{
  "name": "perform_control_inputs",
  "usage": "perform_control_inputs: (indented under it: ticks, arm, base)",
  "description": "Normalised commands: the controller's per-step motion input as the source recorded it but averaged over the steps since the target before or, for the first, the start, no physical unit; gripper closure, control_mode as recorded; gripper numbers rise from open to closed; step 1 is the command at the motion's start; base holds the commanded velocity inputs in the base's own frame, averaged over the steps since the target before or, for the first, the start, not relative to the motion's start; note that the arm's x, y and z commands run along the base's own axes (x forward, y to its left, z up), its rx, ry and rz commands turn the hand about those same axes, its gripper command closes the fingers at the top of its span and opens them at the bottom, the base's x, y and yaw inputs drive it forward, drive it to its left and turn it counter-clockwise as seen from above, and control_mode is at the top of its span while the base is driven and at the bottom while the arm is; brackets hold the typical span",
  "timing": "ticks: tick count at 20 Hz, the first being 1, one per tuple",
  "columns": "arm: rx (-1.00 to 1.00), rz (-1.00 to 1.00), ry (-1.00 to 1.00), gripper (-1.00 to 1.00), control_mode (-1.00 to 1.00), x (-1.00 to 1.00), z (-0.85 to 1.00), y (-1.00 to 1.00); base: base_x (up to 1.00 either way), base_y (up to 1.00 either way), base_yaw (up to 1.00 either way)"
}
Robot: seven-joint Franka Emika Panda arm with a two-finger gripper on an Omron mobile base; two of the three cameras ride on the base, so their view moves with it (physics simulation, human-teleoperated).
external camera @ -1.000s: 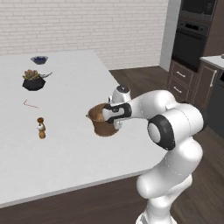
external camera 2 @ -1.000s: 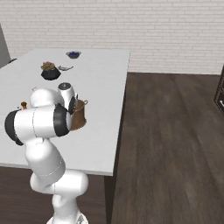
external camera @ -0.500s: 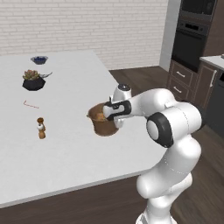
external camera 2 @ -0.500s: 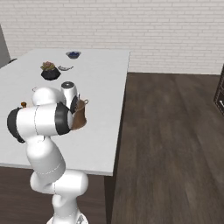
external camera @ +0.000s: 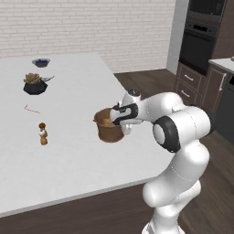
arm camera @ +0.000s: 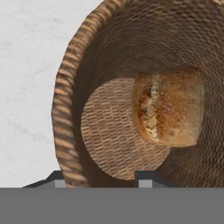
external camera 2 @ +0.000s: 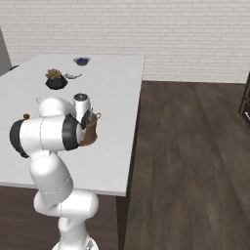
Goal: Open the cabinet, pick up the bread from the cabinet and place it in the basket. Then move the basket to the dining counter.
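Note:
The brown woven basket point(external camera: 108, 131) point(external camera 2: 92, 133) sits near the right edge of the white dining counter point(external camera: 68, 157) point(external camera 2: 114, 93). I cannot tell whether it touches the top or hangs just above it. The golden-brown bread point(arm camera: 168, 107) lies inside it, against the wall. My gripper point(external camera: 120, 119) point(arm camera: 100, 181) is open around the basket rim point(arm camera: 70, 96), with one fingertip outside the wall and the other inside. The cabinet is out of view.
On the far left of the counter stand a plant in a black pot point(external camera: 34, 85) point(external camera 2: 55, 80) and a blue bowl point(external camera: 41, 61) point(external camera 2: 81, 60). A small brown shaker point(external camera: 43, 134) stands left of the basket. The counter edge and the dark floor lie close on the right.

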Motion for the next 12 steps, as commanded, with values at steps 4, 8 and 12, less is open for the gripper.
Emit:
perform_control_inputs:
  ticks: [4, 8, 12]
  arm:
    - [0.12, 0.00, 0.00, -1.00, -1.00, -0.03, 0.11, -0.04]
    - [0.12, -0.01, 0.00, -1.00, -1.00, -0.16, 0.84, 0.00]
    - [0.09, -0.10, 0.00, -1.00, -1.00, -0.96, 0.79, -0.10]
  base:
    - [0.00, 0.00, 0.00]
    - [0.00, 0.00, 0.00]
    - [0.00, 0.00, 0.00]
